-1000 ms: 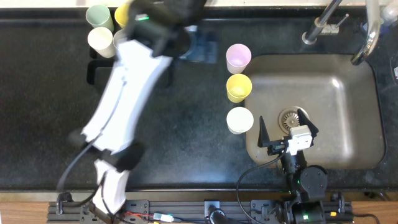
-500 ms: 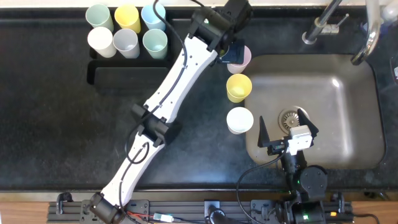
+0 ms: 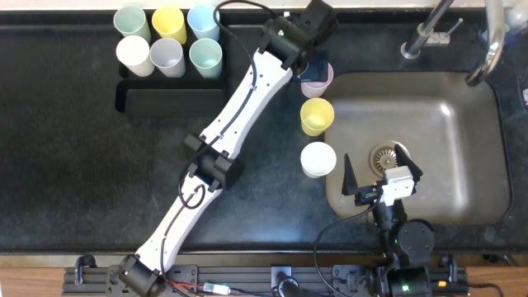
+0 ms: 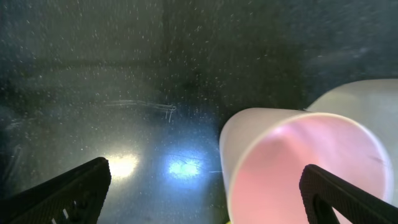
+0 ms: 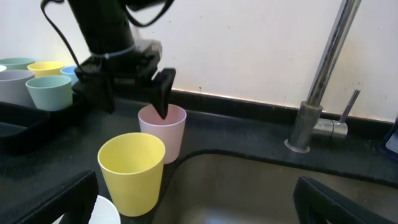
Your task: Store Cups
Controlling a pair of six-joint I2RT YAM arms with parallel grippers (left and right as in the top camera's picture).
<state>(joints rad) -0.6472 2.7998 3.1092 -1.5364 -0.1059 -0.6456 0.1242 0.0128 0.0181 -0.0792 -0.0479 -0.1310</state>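
A pink cup stands upright at the sink's back left corner. Nearer along the sink's edge stand a yellow cup and a white cup. My left gripper is open at the pink cup's rim, one finger dipping inside it and the other outside. Several more cups stand in the black tray at the back left. My right gripper hangs open and empty over the sink.
The steel sink fills the right side, with a faucet behind it. The left arm stretches diagonally across the dark counter. A wall runs along the back.
The left arm swung from the tray at the back left over to the pink cup, and its gripper now sits at the cup's rim. The right arm has not moved.
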